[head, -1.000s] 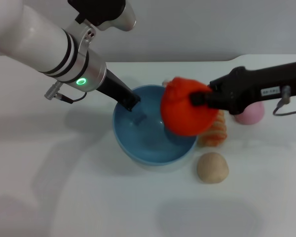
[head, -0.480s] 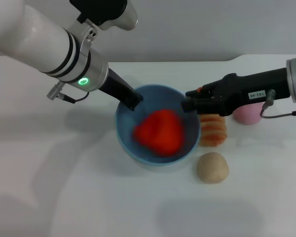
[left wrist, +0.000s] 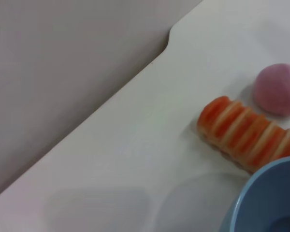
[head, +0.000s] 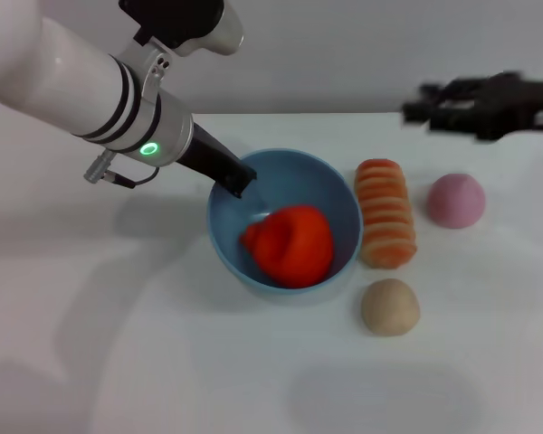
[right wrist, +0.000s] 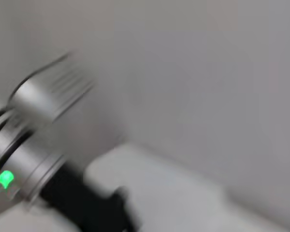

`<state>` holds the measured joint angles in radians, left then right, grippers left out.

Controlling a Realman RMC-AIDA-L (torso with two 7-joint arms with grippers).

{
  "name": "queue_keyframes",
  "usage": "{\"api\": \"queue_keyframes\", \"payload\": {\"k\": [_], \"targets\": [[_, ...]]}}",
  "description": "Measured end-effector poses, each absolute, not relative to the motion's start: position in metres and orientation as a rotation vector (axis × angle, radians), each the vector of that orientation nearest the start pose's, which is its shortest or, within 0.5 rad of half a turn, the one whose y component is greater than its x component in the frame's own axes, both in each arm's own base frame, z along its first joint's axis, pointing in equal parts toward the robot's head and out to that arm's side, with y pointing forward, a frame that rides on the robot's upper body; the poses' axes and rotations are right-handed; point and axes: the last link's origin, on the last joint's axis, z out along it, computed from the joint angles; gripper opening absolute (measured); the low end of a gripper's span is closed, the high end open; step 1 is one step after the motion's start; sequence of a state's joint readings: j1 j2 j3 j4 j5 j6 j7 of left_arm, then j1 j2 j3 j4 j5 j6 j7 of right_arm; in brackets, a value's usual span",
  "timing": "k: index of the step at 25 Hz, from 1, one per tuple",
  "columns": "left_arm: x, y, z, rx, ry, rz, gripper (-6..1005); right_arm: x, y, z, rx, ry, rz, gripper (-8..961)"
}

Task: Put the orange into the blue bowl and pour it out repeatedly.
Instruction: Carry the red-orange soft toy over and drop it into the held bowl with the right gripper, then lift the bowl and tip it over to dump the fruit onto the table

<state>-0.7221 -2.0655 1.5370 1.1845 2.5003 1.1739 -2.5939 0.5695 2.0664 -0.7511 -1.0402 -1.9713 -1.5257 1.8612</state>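
while lumpy, soft orange (head: 291, 244) fills smooth round blue bowl (head: 337, 192).

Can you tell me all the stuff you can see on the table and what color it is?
orange: one, red-orange, inside the bowl
bowl: one, light blue, middle of the table
roll: one, orange-and-cream stripes, beside the bowl
pink ball: one, pink, past the roll
tan ball: one, tan, near the roll's front end
table: one, white
left gripper: black, at the bowl's rim
right gripper: black, raised, away from the bowl
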Motion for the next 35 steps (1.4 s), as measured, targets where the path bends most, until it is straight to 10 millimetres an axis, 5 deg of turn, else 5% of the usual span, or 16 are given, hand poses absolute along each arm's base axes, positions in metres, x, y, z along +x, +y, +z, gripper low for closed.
{"api": "queue_keyframes", "payload": {"k": [5,8,15,21,26,35], "targets": [[-0.139,0.404,-0.039,-2.545,-0.683,0.224,-1,0.253,0.359,0.092,-2.308,0.601,0.839,465],[-0.136,0.409,-0.04,-2.525,-0.636,0.199,-2,0.296,0.342,0.088,-2.129,0.59,0.836,484],[-0.123,0.41,-0.049,-2.527,-0.514,0.181,-2,0.343,0.308,0.075,-1.926,0.581,0.829,528],[-0.109,0.412,-0.055,-2.501,-0.362,0.17,-1,0.367,0.289,0.059,-1.861,0.689,0.811,566],[-0.084,0.407,-0.057,-2.419,-0.053,0.169,-1,0.38,0.281,0.057,-1.771,0.769,0.822,597],[-0.061,0.373,-0.07,-2.302,0.446,0.116,-2,0.384,0.276,0.052,-1.738,0.815,0.842,762]]}}
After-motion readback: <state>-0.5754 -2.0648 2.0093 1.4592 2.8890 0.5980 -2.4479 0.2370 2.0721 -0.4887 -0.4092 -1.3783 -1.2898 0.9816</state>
